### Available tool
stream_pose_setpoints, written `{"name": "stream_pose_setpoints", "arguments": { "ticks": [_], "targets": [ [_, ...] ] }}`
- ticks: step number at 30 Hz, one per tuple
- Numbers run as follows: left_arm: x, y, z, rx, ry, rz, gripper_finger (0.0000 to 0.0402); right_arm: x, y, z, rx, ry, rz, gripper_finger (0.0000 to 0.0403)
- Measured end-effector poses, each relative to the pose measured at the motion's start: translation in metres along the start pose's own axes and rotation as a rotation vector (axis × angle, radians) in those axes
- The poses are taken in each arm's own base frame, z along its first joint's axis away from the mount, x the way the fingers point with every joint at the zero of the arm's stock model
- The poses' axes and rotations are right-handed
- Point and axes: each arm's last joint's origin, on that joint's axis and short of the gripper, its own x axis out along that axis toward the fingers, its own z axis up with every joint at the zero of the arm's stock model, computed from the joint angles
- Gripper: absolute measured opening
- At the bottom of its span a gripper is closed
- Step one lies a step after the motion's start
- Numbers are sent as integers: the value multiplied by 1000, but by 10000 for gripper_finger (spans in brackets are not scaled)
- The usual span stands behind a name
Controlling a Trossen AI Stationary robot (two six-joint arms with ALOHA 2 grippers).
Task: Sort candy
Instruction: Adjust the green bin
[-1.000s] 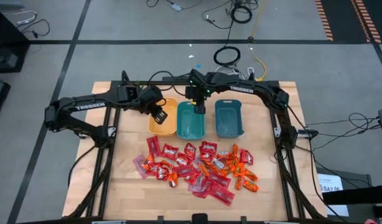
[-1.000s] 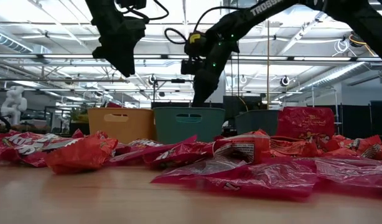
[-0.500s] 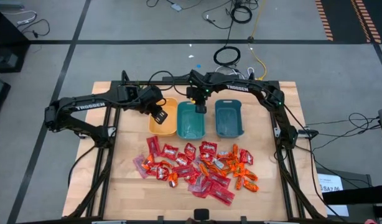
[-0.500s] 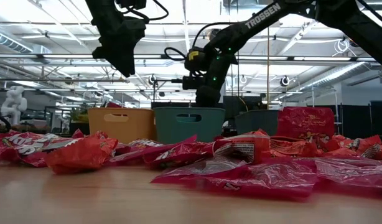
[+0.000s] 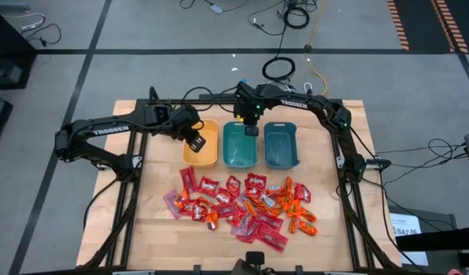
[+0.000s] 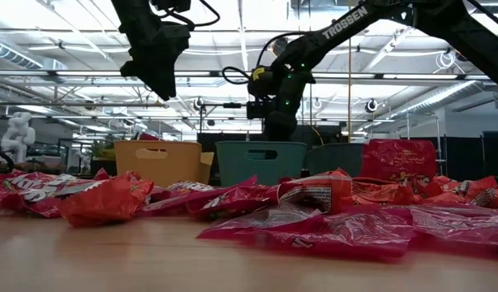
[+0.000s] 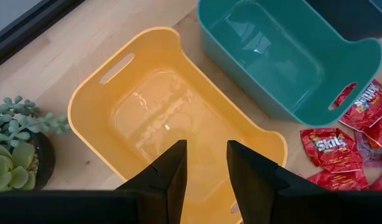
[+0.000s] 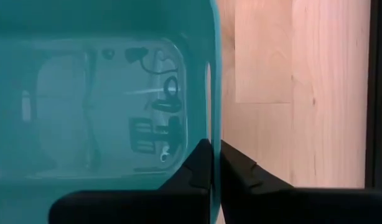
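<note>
The right gripper (image 5: pixel 250 130) has its fingers (image 8: pixel 200 165) pinched on the rim of the middle teal bin (image 5: pixel 239 150), which could tip or slide if tugged. The left gripper (image 5: pixel 195 143), fingers narrowly apart and empty, hangs above the yellow bin (image 7: pixel 178 124). The candy (image 5: pixel 242 205) lies heaped on the counter (image 5: pixel 154 229), well away from both.
</note>
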Motion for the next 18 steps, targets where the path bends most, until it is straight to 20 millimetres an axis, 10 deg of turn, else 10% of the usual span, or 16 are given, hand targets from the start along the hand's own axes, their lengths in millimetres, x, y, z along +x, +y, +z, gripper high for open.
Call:
{"name": "stream_pose_setpoints", "arguments": {
  "ticks": [18],
  "targets": [
    [0, 0, 0, -24, -1, 0, 123, -2, -10, -3, 14, -19, -26, 2]
  ]
}}
